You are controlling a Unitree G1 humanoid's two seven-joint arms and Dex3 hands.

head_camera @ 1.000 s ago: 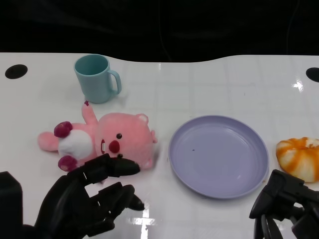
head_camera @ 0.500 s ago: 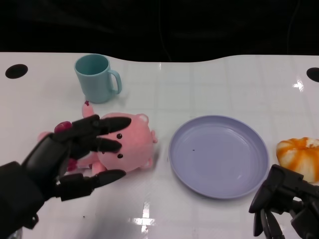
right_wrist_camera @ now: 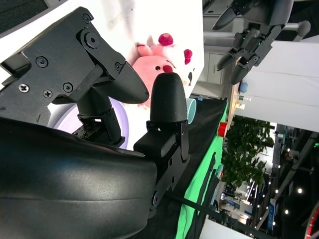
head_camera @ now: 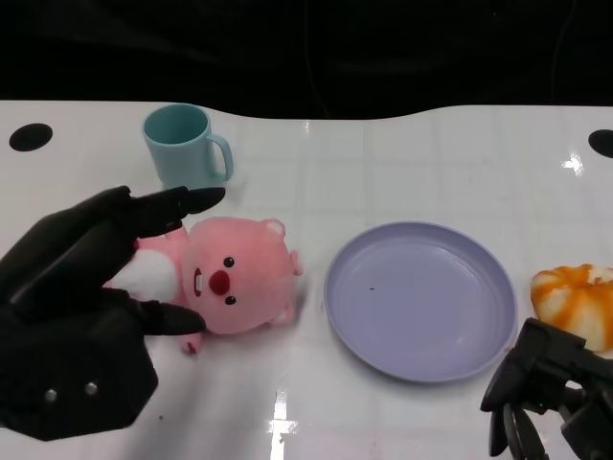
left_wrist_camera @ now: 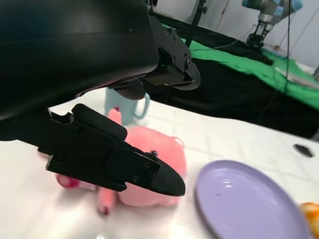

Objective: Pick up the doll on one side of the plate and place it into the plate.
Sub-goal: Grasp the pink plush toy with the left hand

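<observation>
Doll [head_camera: 225,287] is pink, lying on its back on the white table [head_camera: 402,163], just left of the plate [head_camera: 420,300] and not in it. Nearest to me: my right hand [head_camera: 548,398] at the lower right edge, fingers curled inward with nothing in them, near the plate's front-right rim, not touching it. My left hand [head_camera: 81,297] is over the doll's left half, fingers spread, upper fingers reaching past its body and the thumb low by its front side; nothing grasped, contact unclear from the head view. Left wrist view shows the doll [left_wrist_camera: 149,164] below my fingers [left_wrist_camera: 124,167], apart from them. Orange-and-white bun-like item [head_camera: 577,302] sits just right of the plate. Teal mug [head_camera: 184,150] stands upright farther back, behind the doll, handle toward the right.
</observation>
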